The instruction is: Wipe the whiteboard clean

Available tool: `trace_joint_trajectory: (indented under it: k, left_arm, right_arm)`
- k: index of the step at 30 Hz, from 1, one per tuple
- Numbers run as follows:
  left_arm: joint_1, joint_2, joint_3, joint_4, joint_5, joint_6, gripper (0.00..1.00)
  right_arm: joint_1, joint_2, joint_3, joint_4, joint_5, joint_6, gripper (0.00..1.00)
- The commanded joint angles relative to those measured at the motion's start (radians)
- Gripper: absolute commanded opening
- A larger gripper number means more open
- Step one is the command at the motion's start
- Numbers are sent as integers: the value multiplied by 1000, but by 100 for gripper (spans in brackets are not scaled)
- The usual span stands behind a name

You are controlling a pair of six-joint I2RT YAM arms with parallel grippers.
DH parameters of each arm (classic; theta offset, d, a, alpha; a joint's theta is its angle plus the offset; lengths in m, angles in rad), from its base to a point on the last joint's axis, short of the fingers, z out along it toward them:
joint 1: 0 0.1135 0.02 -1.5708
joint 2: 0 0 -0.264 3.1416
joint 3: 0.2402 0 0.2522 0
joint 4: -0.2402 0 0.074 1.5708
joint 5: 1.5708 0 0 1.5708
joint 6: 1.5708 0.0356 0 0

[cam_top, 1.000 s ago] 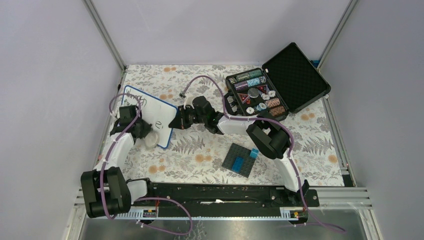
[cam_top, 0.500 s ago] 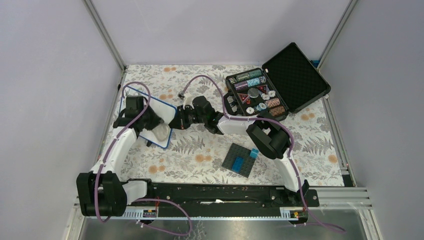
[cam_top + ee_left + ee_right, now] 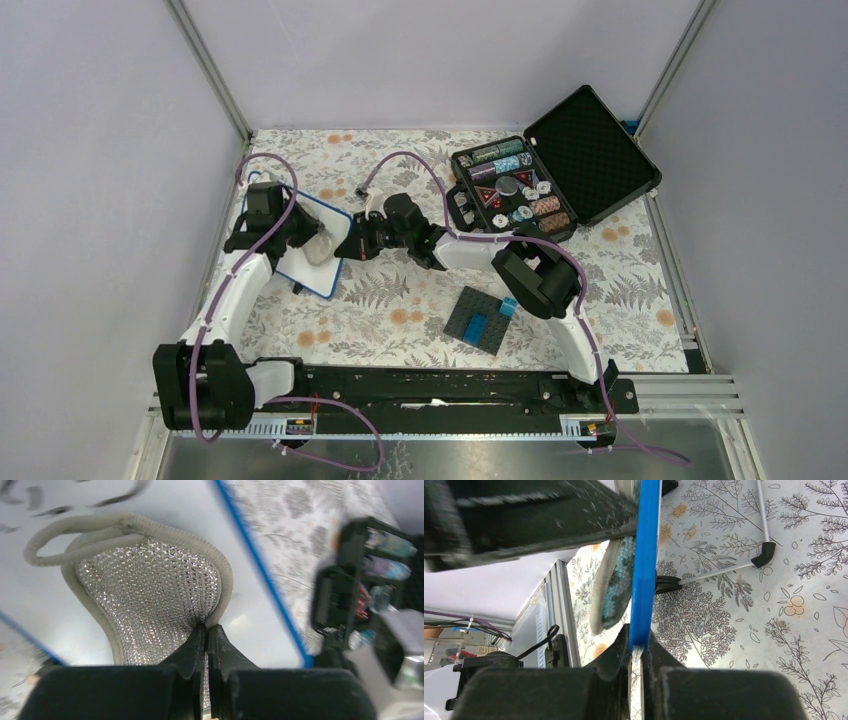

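Note:
The whiteboard [image 3: 318, 262], white with a thin blue rim, lies at the left of the table, largely covered by my left arm. My left gripper [image 3: 206, 628] is shut on a silvery mesh scrubbing pad [image 3: 150, 585] with a beige rim and loop, pressed flat on the board's white face [image 3: 45, 600]. Dark handwriting [image 3: 115, 495] shows at the board's far part. My right gripper [image 3: 636, 650] is shut on the board's blue rim [image 3: 645, 555], seen edge-on. The pad [image 3: 616, 582] also shows there beside the rim.
An open black case [image 3: 545, 180] with poker chips stands at the back right. A dark grey studded plate [image 3: 480, 320] with blue bricks lies right of centre. The board's folding wire stand [image 3: 724, 567] rests on the floral cloth [image 3: 400, 300]. Frame rails line both sides.
My left gripper has swept the pad from the board's near end up toward its far end. The right gripper has stayed clamped on the rim.

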Motion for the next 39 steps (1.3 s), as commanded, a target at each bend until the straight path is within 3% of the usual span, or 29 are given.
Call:
trace_joint_trajectory:
  k: [1,5,10,18,28,31,36,39]
  left_arm:
    - [82,22,-133,-125,-188,-12,0]
    - [166,22,-214,-96,-135,-23,0]
    - [152,65,-188,38,91,-28,0]
    - [-25,63,12,122,117,34,0]
    - [-29,40,48,72,21,80,0]
    - [0,69,-7,-4,-81,49,0]
    - [217,72,-159,-25,-5,3,0]
    - [236,46,-193,-13,11,9,0]
  right_arm:
    - [59,-29,8,36,-156,-33,0]
    - [59,-27,11,35,-155,-33,0]
    - [59,-19,20,31,-159,-31,0]
    - [59,-19,18,29,-153,-31,0]
    - [60,-21,22,28,-159,-33,0]
    - [60,-30,12,26,-152,-40,0]
    - [60,-22,20,26,-157,-35,0]
    - [60,-22,20,28,-158,-33,0]
